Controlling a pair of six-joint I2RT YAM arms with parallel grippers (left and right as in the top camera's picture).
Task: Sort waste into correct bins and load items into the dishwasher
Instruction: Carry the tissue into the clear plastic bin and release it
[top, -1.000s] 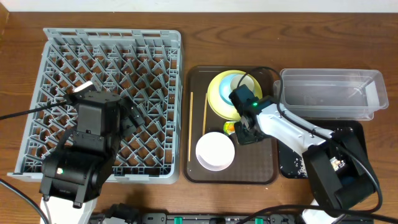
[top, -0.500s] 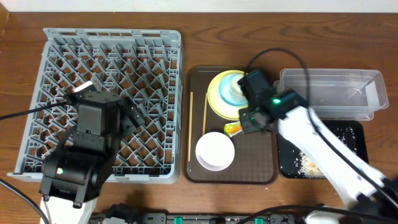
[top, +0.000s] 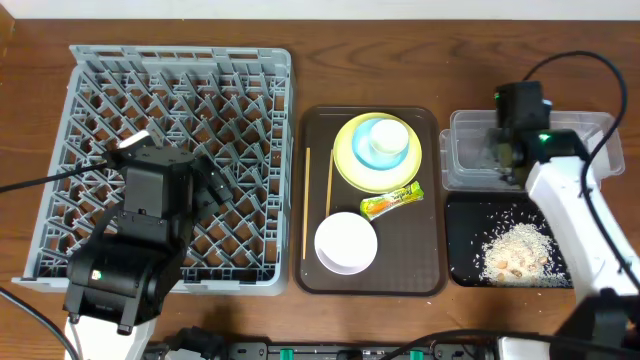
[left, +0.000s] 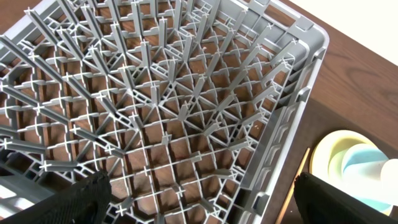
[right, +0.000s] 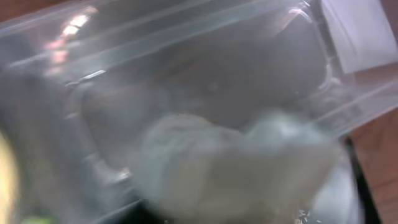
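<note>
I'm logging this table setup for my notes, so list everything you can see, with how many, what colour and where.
dish rack: one, grey, left of table
serving tray: one, brown, centre
plate: one, pale yellow, far end of serving tray
cup: one, white, in pale blue dish on plate
bowl: one, white, near end of serving tray
wrapper: one, green-yellow-orange, between plate and bowl
chopsticks: two, wooden, serving tray's left side
tub: one, clear, far right
black tray: one, black, near right
rice leftovers: one heap, whitish, in black tray
table: one, brown wood
left hand: one, black, open over dish rack
right hand: one, black, over tub; open or shut unclear
</note>
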